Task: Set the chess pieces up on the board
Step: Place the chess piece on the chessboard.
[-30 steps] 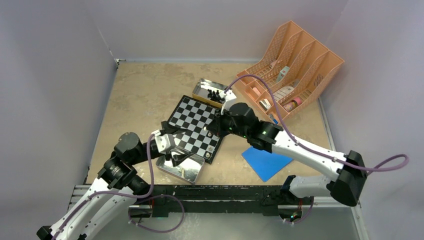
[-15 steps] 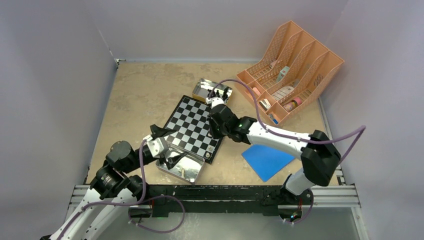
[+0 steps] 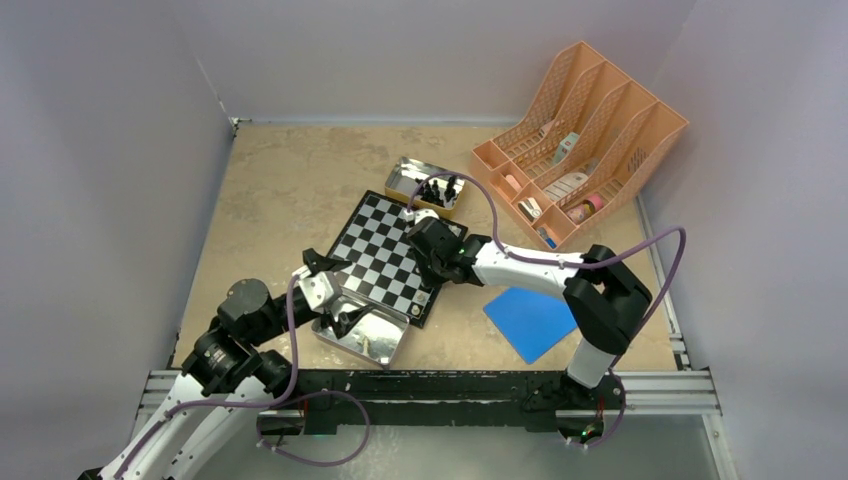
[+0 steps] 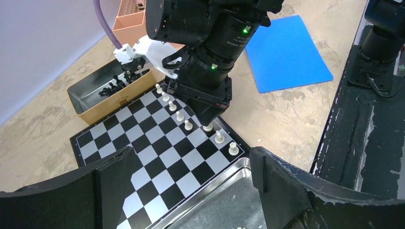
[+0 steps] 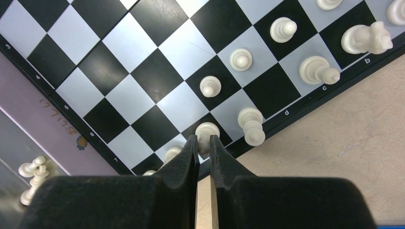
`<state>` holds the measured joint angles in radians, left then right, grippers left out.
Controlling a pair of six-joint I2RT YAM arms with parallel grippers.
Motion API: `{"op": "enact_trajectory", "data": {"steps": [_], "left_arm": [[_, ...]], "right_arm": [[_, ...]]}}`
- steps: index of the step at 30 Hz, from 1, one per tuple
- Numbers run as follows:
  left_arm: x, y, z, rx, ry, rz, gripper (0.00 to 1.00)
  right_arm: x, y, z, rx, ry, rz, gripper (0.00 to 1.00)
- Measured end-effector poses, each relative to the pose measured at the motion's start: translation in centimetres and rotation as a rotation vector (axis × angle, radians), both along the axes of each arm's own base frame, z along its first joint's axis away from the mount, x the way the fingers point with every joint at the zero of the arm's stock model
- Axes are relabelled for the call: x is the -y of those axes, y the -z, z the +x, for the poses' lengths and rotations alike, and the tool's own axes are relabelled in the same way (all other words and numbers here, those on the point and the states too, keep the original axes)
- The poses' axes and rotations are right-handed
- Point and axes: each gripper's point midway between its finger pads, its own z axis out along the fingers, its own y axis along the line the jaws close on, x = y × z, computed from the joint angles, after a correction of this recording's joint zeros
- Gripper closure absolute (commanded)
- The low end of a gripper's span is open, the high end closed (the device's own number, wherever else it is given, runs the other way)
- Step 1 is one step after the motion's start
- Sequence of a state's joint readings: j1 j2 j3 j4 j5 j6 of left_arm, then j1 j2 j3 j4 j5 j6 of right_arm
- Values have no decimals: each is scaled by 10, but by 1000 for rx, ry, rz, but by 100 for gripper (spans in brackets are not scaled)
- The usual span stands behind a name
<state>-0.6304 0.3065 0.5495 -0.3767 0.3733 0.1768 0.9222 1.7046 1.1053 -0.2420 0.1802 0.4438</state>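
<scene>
The checkered board (image 3: 385,250) lies mid-table. My right gripper (image 3: 433,266) is over its right edge and is shut on a cream-white piece (image 5: 206,130) that stands on an edge square. More white pieces (image 5: 241,59) stand in two rows along that edge of the board (image 5: 119,100); in the left wrist view they form a line (image 4: 180,116). My left gripper (image 4: 186,191) is open and empty, hovering over the near tin (image 4: 224,200) and the board's near corner (image 4: 143,138). Black pieces (image 3: 432,187) sit in the far tin (image 3: 410,172).
The near metal tin (image 3: 362,335) touches the board's front edge and holds a few white pieces (image 5: 31,172). A blue flat square (image 3: 533,320) lies right of the board. An orange file rack (image 3: 585,125) stands at the back right. Walls close the left and back.
My right gripper has come down onto the board's right edge with the white piece. My left arm has drawn back a little to the left.
</scene>
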Motion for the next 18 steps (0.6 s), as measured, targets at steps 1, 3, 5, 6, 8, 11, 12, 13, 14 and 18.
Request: {"op": "enact_trajectory", "data": {"steps": [1,3,5,6,8,11,12,13,14,18], "left_arm": [[0,0,0,-1,-2,0,10],[0,0,0,0,-3,1,10],[0,0,1,0,-4,1,10],[0,0,1,-1,-4,1,10],[-1,1,0,-2,-5,3,10],[-1,2,1,-5,-7,5,10],[-1,2,1,-6,-8,5,10],[-1,2,1,-6,-8,6,10],[-1,2,1,-7,-8,6,10],[-1,2,1,-7,-9,6,10]], "right_arm": [[0,3,0,-5,0,-6,93],[-2,2,0,-7,-5,3,92],[-3,2,-1,-13,-8,5,91],[-3,2,-1,-14,-9,6,91],[-3,2,-2,-15,-10,5,91],[-3,2,-2,-17,-10,3,91],[-2,2,-2,-20,-10,0,91],[-1,2,-3,-22,-10,-3,91],[-1,2,-3,-23,-10,-5,91],[1,2,-5,-31,-10,-15,91]]}}
